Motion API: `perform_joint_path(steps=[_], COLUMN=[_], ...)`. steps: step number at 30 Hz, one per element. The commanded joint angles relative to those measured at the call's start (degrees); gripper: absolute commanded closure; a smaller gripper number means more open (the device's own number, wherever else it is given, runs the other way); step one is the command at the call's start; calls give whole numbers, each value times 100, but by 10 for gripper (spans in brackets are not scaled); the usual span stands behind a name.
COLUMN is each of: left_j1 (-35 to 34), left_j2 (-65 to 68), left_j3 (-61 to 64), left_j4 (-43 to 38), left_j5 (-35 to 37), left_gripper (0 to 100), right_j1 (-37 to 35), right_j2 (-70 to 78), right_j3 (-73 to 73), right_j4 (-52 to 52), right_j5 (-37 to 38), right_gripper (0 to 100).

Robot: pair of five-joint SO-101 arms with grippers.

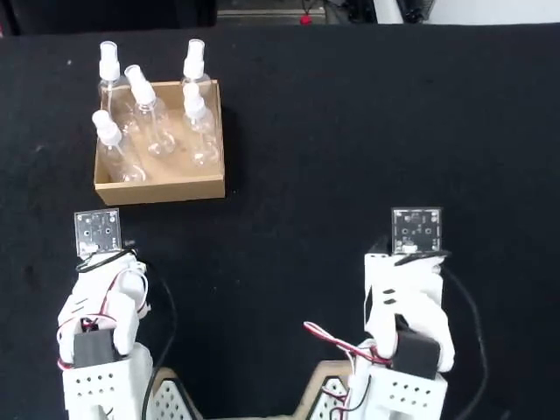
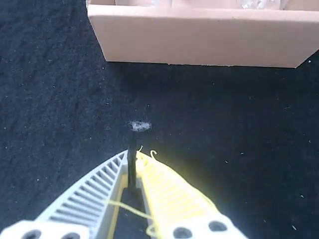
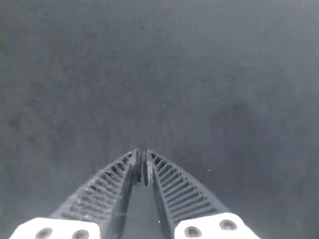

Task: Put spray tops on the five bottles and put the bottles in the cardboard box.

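Observation:
Several clear bottles with white spray tops [image 1: 144, 114] stand or lean inside the cardboard box [image 1: 162, 188] at the back left of the black table. In the left wrist view the box's front wall [image 2: 199, 37] lies just ahead of my left gripper [image 2: 133, 154], which is shut with nothing in it. The left arm [image 1: 101, 306] rests folded near the front left, below the box. The right arm [image 1: 407, 297] is moving, folded at the front right. My right gripper [image 3: 142, 157] is shut and empty over bare black cloth.
A small white fleck of lint [image 2: 140, 126] lies on the cloth just ahead of the left fingertips. Black cloth [image 1: 367, 122] covers the table to the right of the box. Objects at the back edge [image 1: 306, 13] sit beyond the cloth.

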Motion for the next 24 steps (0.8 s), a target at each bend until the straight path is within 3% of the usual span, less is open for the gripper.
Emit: perform_joint_path(steps=[1, 9, 16, 24], left_j1=[13, 40, 22, 22], left_j2=[-53, -53, -53, -53], left_j3=[136, 136, 136, 136], left_j4=[26, 756, 791, 791], left_j5=[-18, -26, -35, -26], left_gripper=[970, 970, 970, 970], right_j1=[141, 123, 149, 149], right_j2=[-479, -470, -470, -505], right_j3=[277, 681, 681, 681], right_j4=[-18, 18, 1231, 1248], right_j5=[132, 114, 123, 123], right_gripper=[983, 983, 986, 986])
